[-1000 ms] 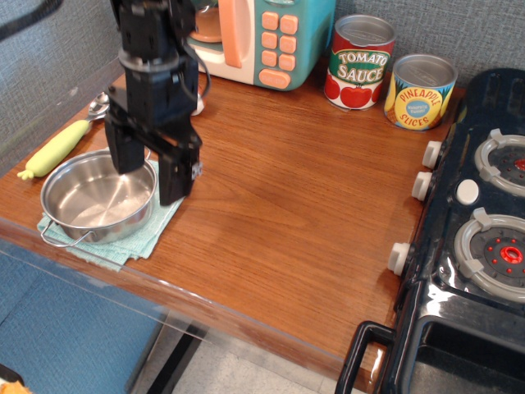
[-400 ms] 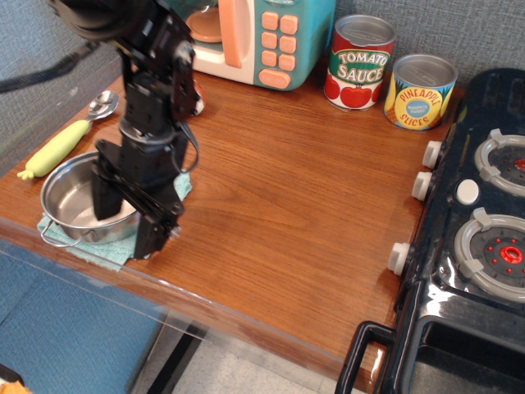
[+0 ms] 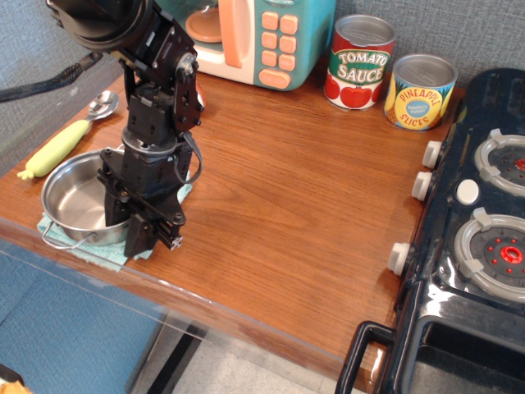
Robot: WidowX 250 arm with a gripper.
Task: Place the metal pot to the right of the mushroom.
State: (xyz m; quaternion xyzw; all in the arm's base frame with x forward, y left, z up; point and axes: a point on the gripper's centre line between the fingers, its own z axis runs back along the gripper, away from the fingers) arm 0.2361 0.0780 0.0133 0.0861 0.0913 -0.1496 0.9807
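Observation:
The metal pot sits on a green cloth at the table's front left corner. It is shallow, shiny and empty, with a wire loop handle at its front. My gripper is down at the pot's right rim. One finger is inside the pot and the other outside, drawn close together on the rim. The mushroom does not show; the arm covers the spot behind the pot where it could lie.
A yellow-green-handled spoon lies left of the pot. A toy microwave stands at the back. A tomato sauce can and a pineapple can stand at the back right. A toy stove fills the right side.
My gripper has come down and forward from above the pot to its right rim, and its fingers have drawn closer together. The pot has not moved.

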